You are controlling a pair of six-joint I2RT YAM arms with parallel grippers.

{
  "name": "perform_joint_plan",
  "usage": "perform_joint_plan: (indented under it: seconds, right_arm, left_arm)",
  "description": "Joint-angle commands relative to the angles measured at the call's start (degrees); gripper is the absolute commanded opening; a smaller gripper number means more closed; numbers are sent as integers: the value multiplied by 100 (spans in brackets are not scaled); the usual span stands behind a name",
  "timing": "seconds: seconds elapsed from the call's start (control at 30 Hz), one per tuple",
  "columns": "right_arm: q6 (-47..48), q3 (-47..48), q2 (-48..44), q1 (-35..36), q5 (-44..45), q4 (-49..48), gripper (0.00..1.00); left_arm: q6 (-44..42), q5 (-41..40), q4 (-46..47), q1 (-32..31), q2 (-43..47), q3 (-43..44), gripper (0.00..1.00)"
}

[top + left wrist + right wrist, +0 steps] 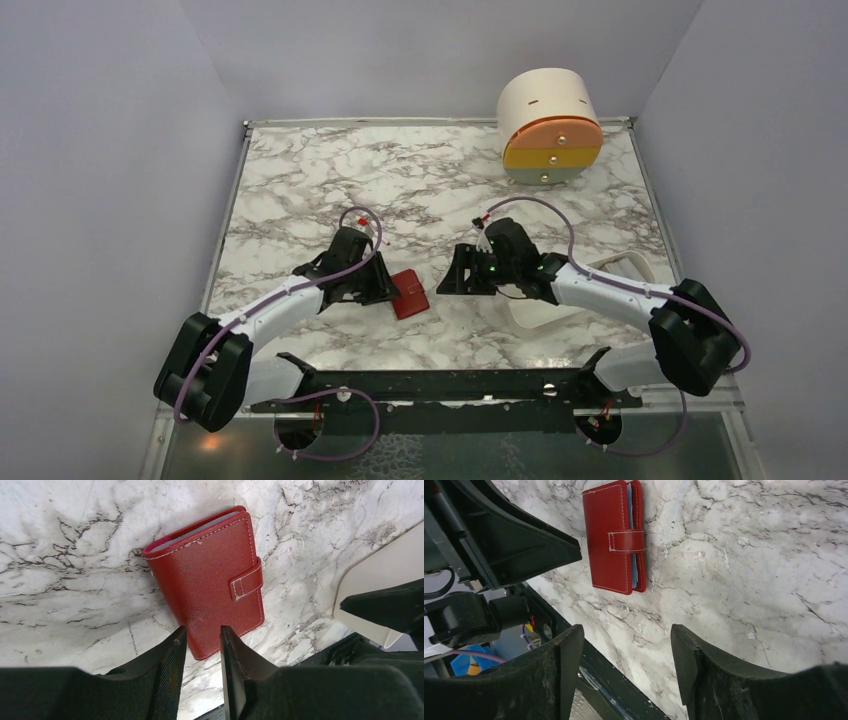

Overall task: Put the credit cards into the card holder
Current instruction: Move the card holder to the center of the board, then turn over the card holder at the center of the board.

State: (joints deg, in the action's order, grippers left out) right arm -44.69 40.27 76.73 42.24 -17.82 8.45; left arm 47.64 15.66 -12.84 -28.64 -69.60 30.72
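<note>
The red card holder lies flat on the marble table between the two arms, folded, with its strap across the cover. It shows in the left wrist view and the right wrist view. Thin pale and blue card edges show between its covers; no loose cards are in view. My left gripper hovers at the holder's near corner, fingers a narrow gap apart, with the corner showing between them. My right gripper is wide open and empty, to the right of the holder.
A white oblong tray lies under the right arm and shows in the left wrist view. A round cream drawer unit stands at the back right. Grey walls enclose the table; a black rail runs along the near edge.
</note>
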Motion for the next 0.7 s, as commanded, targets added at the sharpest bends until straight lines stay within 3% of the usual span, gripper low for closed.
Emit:
perform_joint_plan:
  seconds: [0.0, 0.67]
  right_arm:
    - [-108, 273, 424, 169, -93, -621, 64]
    - [-208, 670, 2243, 511, -569, -1737, 63]
  left_arm:
    - [-133, -262, -304, 11, 84, 243, 33]
    - [-36, 37, 258, 34, -261, -259, 15]
